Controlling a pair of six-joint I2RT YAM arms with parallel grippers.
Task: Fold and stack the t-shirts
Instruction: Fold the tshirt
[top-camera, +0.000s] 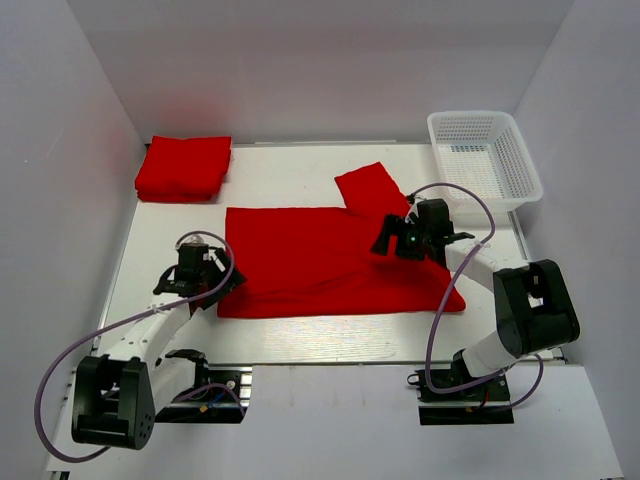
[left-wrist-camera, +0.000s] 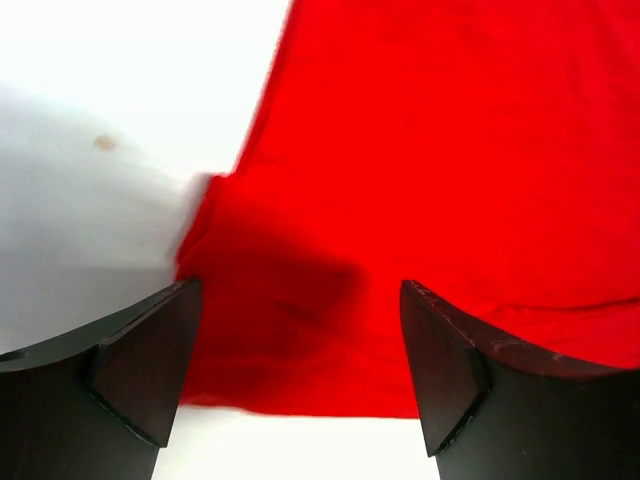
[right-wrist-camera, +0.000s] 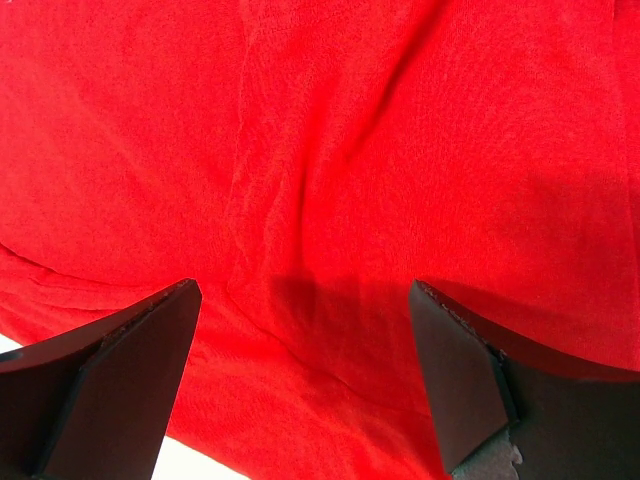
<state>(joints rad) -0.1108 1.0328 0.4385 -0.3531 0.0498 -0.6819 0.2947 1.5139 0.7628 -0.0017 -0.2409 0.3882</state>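
In the middle of the white table (top-camera: 300, 345) a red t-shirt (top-camera: 320, 265) lay folded in half lengthwise, one short sleeve (top-camera: 370, 188) sticking out from its far edge near the right-hand end. At the shirt's left edge, by the near corner, the left gripper (top-camera: 218, 283) hung low with its jaws parted and nothing between them; its wrist view showed the cloth's edge and a strip of bare table under the gap. Over the shirt's right part, just on the near side of the sleeve, the right gripper (top-camera: 388, 238) stood spread wide above the wrinkled cloth, gripping nothing. Beyond the shirt's far left corner sat a folded red pile (top-camera: 183, 167) of t-shirts, apart from it. Beyond its far right corner stood a white mesh basket (top-camera: 485, 155)
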